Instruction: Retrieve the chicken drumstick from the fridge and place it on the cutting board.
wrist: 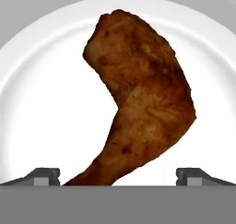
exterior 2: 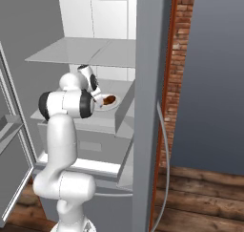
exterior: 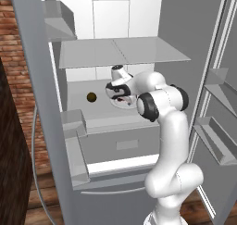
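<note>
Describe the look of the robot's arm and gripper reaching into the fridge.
The arm is built of smooth, glossy white rounded segments, with black bands at its joints, like the large round elbow cap. No cables show on it. The gripper has a white body with a dark band in the base views; in the hand view its two small fingertips are dark grey and blocky.

My gripper (wrist: 118, 176) hangs over the drumstick (wrist: 138, 103), which lies on a plate (wrist: 41, 103) in the fridge (exterior: 125, 53); a ball (exterior: 91, 97) sits left of centre (same shelf).
</note>
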